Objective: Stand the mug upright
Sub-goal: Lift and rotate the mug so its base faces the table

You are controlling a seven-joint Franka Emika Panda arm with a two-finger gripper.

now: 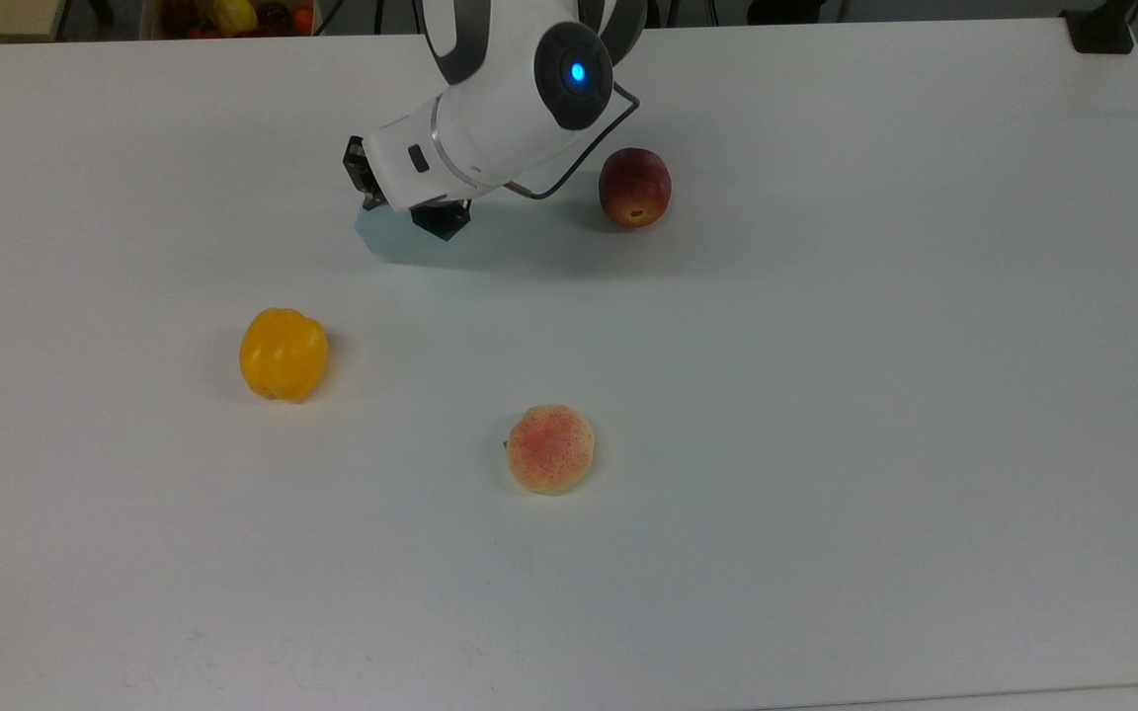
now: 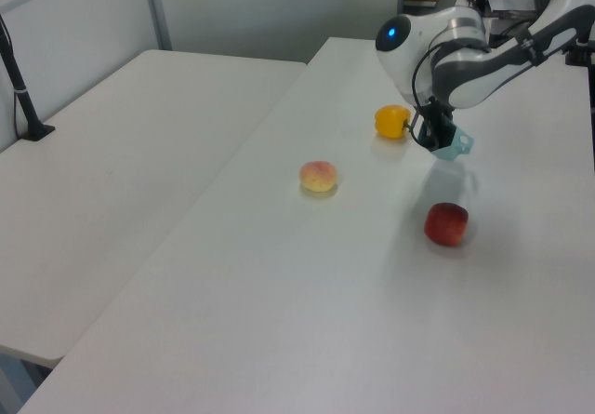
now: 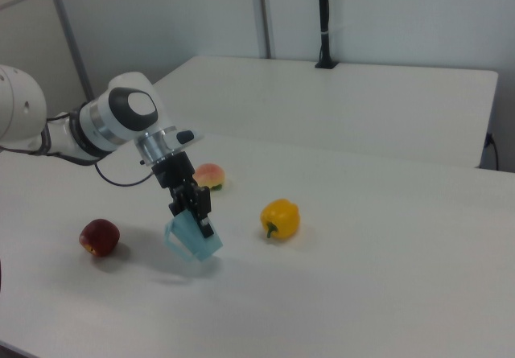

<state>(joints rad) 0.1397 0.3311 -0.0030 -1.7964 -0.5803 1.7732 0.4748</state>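
While mid-tilt in top view, mug (image 1: pixel 393 235) mostly under wrist, near desk's far edge, beside red apple (image 1: pixel 634 188). Left view: jaws (image 2: pixel 434 137) clamped on mug, lifted off desk. Right view: mug (image 3: pixel 194 240) tilted. Next: rotate rim-up, lower, release.

My white table (image 1: pixel 826 395) carries a peach (image 1: pixel 550 448), with a yellow pepper (image 1: pixel 283 354) and red apple (image 1: pixel 634 188) well apart from it.
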